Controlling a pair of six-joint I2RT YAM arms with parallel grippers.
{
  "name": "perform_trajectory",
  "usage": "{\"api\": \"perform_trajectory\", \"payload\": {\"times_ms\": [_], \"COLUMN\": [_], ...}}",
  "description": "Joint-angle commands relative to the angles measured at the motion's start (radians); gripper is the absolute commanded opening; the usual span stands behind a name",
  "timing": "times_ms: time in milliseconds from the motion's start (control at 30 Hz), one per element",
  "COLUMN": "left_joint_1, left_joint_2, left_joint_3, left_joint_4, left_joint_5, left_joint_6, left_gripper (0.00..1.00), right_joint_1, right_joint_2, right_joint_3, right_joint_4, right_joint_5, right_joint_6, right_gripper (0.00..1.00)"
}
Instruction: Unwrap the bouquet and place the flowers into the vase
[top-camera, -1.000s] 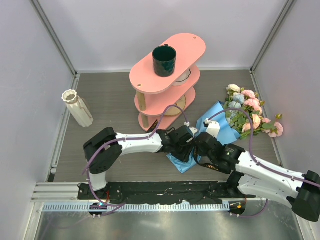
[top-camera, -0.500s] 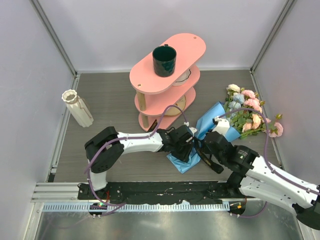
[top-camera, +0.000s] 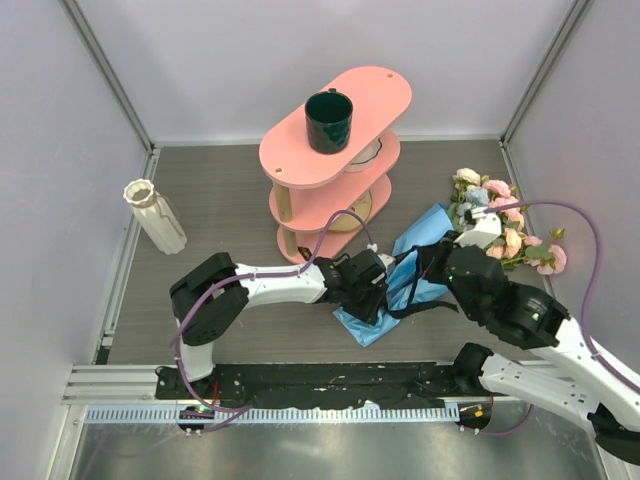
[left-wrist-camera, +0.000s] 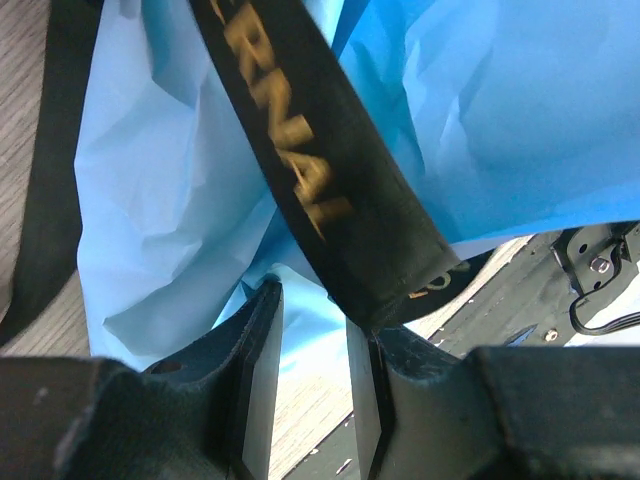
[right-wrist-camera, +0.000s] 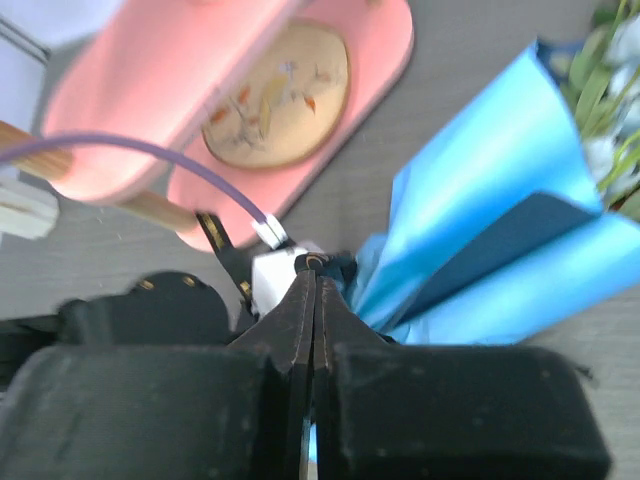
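Observation:
The bouquet lies at the right of the table, its flowers (top-camera: 500, 225) spilling out of blue wrapping paper (top-camera: 425, 235). My left gripper (top-camera: 375, 295) sits on the paper's stem end. In the left wrist view its jaws (left-wrist-camera: 312, 300) stand partly apart, with blue paper (left-wrist-camera: 180, 200) bunched across the tips. The black ribbon (left-wrist-camera: 300, 170) with gold letters drapes over one finger. My right gripper (top-camera: 415, 268) is raised over the wrap and shut (right-wrist-camera: 315, 265) on the ribbon's end, which trails in loose strands (top-camera: 410, 305). The ribbed cream vase (top-camera: 152, 213) stands far left.
A pink three-tier shelf (top-camera: 335, 130) stands at centre back with a dark green mug (top-camera: 328, 120) on top. Its lowest tier (right-wrist-camera: 385, 45) lies close beyond the right gripper. Grey walls close in the table on three sides.
The right gripper has lifted and drawn back toward the flowers with the ribbon, pulling it out into long loose strands. The left arm has stayed where it was.

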Motion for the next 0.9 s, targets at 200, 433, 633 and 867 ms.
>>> {"api": "perform_trajectory", "payload": {"times_ms": [200,433,633,867], "left_joint_1": [0.004,0.004,0.004,0.006], "left_joint_2": [0.001,-0.003,-0.008,-0.006], "left_joint_3": [0.019,0.019,0.017,0.017], "left_joint_4": [-0.012,-0.01,-0.009,-0.009], "left_joint_5": [0.001,0.009,0.006,0.0], "left_joint_6": [0.005,0.002,0.004,0.007], "left_gripper": [0.36,0.36,0.35,0.36], "right_joint_1": [-0.003,-0.005,-0.003,-0.002], "right_joint_2": [0.06,0.145,0.123,0.021], "right_joint_3": [0.47,0.852,1.038,1.063], "right_joint_4": [0.062,0.132,0.217,0.281], "right_joint_5": [0.201,0.176,0.171,0.25], "right_joint_6": [-0.297,-0.485,-0.581,-0.673], "right_gripper": [0.01,0.01,0.01,0.01]}}
